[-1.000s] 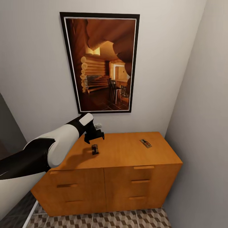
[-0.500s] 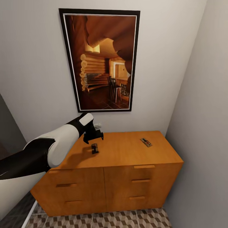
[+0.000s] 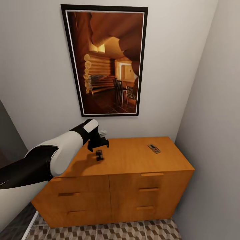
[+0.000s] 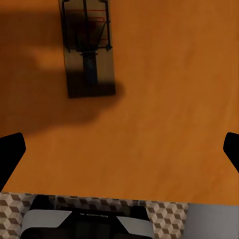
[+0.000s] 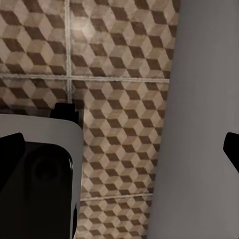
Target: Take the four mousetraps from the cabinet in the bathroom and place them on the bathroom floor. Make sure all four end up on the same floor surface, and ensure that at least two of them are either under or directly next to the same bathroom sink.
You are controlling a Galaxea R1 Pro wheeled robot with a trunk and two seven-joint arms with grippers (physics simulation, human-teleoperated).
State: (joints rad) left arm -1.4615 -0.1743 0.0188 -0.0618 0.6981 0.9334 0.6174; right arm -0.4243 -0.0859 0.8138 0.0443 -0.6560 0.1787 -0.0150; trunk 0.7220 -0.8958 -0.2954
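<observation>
My left tool [image 3: 98, 144] hangs above the left half of the cabinet [image 3: 126, 160] top, fingers pointing down, jaws spread wide with nothing between them; in the left wrist view the two dark fingertips [image 4: 11, 152] sit at opposite margins with bare wood between. One mousetrap [image 3: 99, 155], dark brown with thin wire parts, lies flat on the cabinet top just below and forward of that tool, not touching it; in the left wrist view the same trap [image 4: 88, 52] lies beyond the open gap, off to one side. A second mousetrap [image 3: 154, 148], paler, lies flat near the rear right corner of the cabinet top, well apart from the first. A framed picture [image 3: 106, 61] hangs on the wall above the cabinet. The bathroom floor [image 3: 106, 232] shows as cube-pattern tiles along the cabinet's base. My right tool [image 5: 119, 149] is wide apart, holding nothing, over the cube-pattern tiles [image 5: 119, 74] beside a plain grey wall [image 5: 204, 109].
</observation>
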